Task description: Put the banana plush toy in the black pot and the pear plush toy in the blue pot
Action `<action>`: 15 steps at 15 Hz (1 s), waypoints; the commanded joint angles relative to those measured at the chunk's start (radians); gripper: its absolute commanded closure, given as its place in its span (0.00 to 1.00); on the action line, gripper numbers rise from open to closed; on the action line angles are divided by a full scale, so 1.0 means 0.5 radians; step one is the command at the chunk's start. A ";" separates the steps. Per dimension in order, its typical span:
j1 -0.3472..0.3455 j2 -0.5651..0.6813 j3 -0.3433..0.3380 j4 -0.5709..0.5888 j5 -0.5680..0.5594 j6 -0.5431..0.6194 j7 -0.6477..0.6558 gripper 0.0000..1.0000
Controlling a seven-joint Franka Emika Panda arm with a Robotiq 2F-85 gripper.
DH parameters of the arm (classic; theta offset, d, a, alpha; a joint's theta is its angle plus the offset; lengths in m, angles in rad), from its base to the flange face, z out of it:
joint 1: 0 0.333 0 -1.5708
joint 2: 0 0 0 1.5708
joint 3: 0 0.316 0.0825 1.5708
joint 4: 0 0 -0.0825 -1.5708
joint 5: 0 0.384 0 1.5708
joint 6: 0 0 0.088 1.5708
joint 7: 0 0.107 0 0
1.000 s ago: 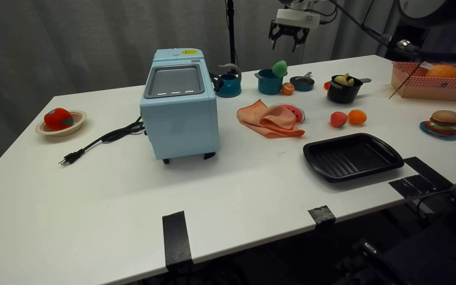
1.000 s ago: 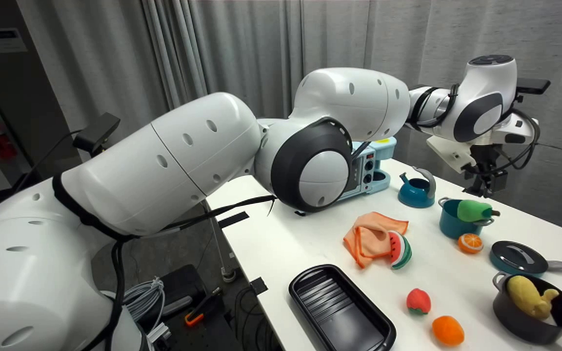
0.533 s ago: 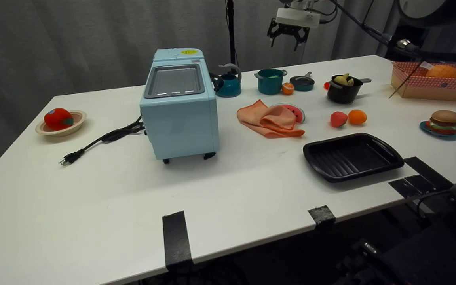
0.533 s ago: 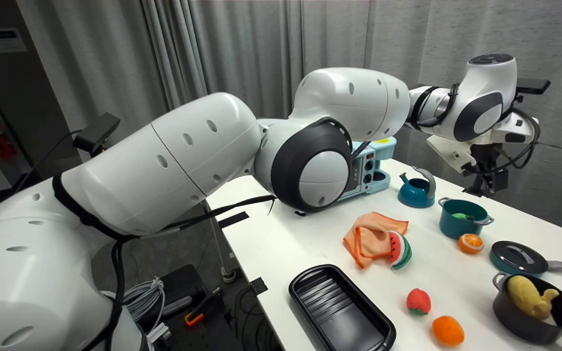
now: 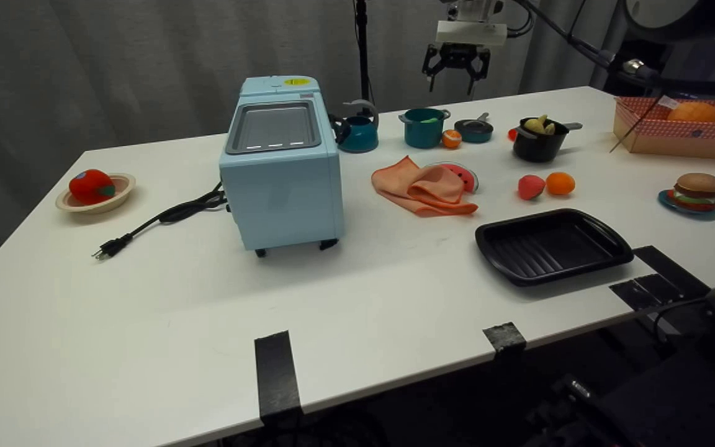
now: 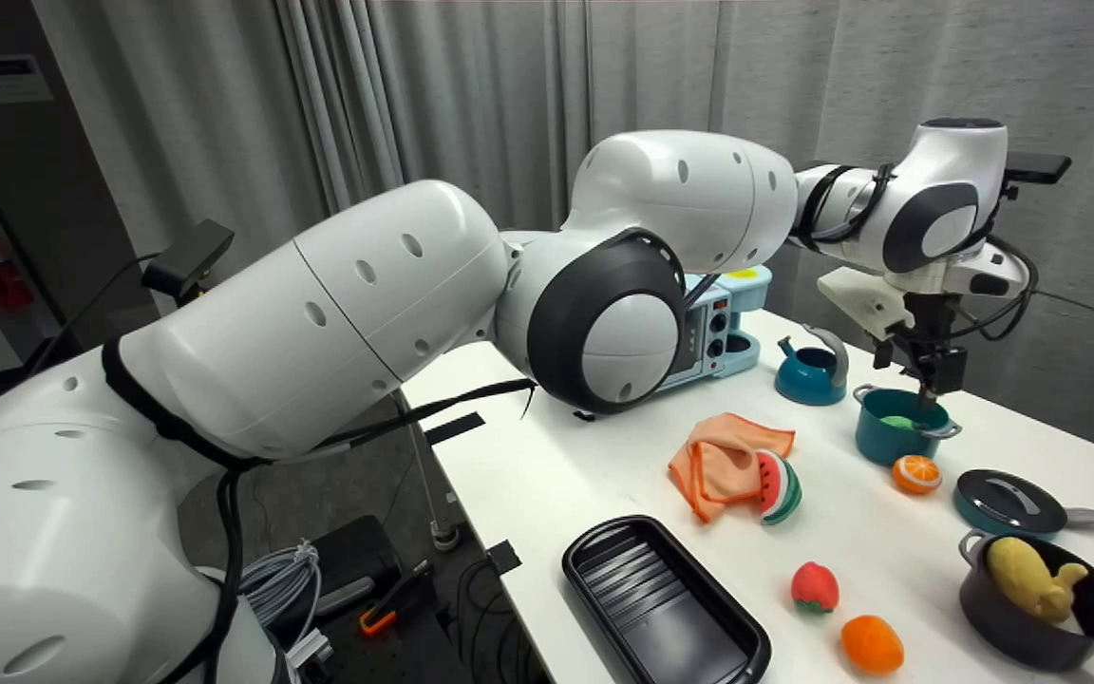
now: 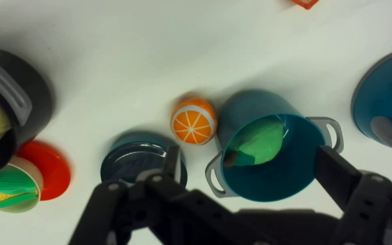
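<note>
the gripper [image 5: 450,87] hangs higher than the blue pot [image 7: 254,102], released, its two fingers [image 7: 336,177] spread well apart. the pear plush toy [image 7: 264,141] lies inside the blue pot, lower than the gripper; in the wrist view it shows between the fingers, on its side, its brown stem toward the pot's wall. the orange slice toy [image 7: 193,126] sits just beside the blue pot, though whether they touch i cannot tell, and the lidded pan [image 6: 1012,503] is near, on that same side. the kettle [image 6: 805,380] stands near the blue pot, on the opposite side from the lidded pan. farther from the blue pot, past the lidded pan, the black pot [image 6: 998,617] holds the banana plush toy [image 6: 1022,570], well apart from the gripper. in an exterior view the orange cloth [image 5: 416,186] and the watermelon slice [image 5: 464,177] lie in front of the blue pot.
</note>
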 commanded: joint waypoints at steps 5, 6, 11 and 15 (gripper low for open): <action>-0.001 -0.127 -0.004 -0.016 -0.011 -0.255 -0.068 0.00; -0.001 -0.169 -0.005 -0.028 -0.012 -0.300 -0.068 0.00; -0.001 -0.225 -0.005 -0.086 -0.012 -0.336 -0.070 0.00; -0.001 -0.225 -0.005 -0.091 -0.012 -0.336 -0.070 0.00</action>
